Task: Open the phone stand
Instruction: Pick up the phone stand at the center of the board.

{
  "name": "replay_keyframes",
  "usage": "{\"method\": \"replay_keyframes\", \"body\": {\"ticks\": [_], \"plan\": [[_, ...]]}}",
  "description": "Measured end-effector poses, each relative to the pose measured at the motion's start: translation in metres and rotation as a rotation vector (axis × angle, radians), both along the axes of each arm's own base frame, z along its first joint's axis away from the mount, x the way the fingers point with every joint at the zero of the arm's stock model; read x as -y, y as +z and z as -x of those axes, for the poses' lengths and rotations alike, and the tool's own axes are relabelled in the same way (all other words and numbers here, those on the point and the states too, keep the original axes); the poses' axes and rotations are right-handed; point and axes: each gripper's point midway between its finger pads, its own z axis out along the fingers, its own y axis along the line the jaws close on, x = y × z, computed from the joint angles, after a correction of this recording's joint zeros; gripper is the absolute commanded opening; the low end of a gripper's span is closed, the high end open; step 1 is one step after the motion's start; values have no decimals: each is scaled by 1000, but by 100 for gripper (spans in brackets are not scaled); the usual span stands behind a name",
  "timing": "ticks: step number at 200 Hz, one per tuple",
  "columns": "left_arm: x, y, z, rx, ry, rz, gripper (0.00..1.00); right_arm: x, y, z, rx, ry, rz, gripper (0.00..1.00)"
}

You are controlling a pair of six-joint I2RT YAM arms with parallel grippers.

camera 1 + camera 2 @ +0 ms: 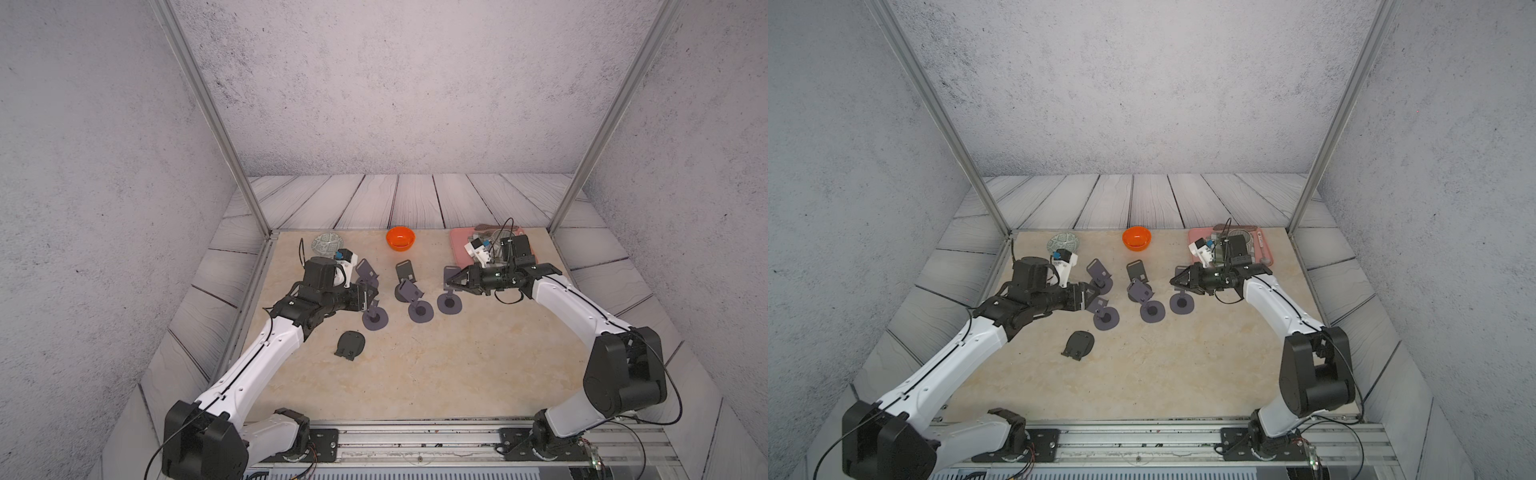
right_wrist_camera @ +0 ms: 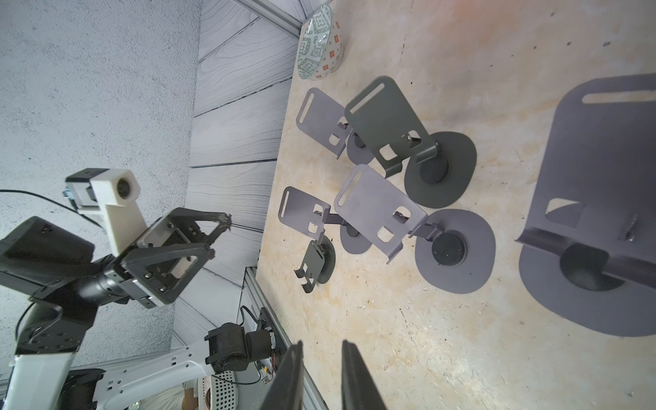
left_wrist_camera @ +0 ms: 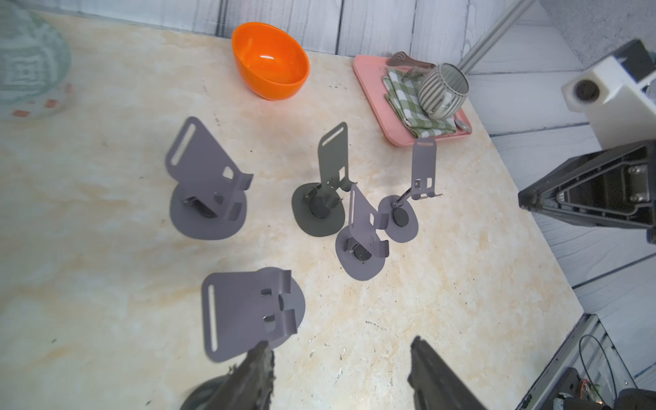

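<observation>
Several grey phone stands stand opened mid-table, their plates raised. One dark phone stand (image 1: 350, 344) (image 1: 1077, 345) lies folded flat nearer the front, apart from both grippers. My left gripper (image 1: 368, 297) (image 3: 340, 358) is open, nothing between its fingers. Its fingertips are in the air above an opened stand's tilted plate (image 3: 245, 312), whose base (image 1: 375, 319) rests on the table. My right gripper (image 1: 449, 284) (image 2: 321, 355) hovers beside the rightmost opened stand (image 1: 449, 303) (image 2: 585, 213). Its jaws are a narrow gap apart and hold nothing.
An orange bowl (image 1: 400, 238) and a patterned bowl (image 1: 327, 243) sit along the back edge. A pink tray (image 3: 369, 81) at the back right holds a striped mug (image 3: 442, 90) and a checked cloth. Metal frame posts rise at both back corners.
</observation>
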Motion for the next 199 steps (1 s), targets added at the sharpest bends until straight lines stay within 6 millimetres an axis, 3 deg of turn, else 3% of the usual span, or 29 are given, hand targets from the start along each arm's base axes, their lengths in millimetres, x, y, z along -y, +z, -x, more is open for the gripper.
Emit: {"method": "replay_keyframes", "body": {"ticks": [21, 36, 46, 73, 95, 142, 176, 199], "plan": [[-14, 11, -5, -35, -3, -73, 66, -1, 2, 0, 5, 4, -9, 24], [-18, 2, -7, -95, -42, -125, 65, -2, 5, -2, 14, 6, -23, 24], [-19, -12, -5, -157, -64, -157, 63, -3, 7, -2, 21, 9, -33, 24], [-29, -56, 7, -382, -70, -225, 49, -5, 9, -2, 24, 13, -50, 24], [-39, -84, 14, -506, -47, -251, 50, -5, 14, 2, 32, 17, -64, 24], [-53, -126, 52, -669, 58, -253, 56, -5, 26, 6, 70, 23, -92, 24], [-62, -157, 52, -684, 169, -251, 56, -7, 25, 9, 67, 28, -101, 25], [-67, -167, 43, -618, 245, -234, 55, -9, 26, 10, 67, 33, -106, 25]]}}
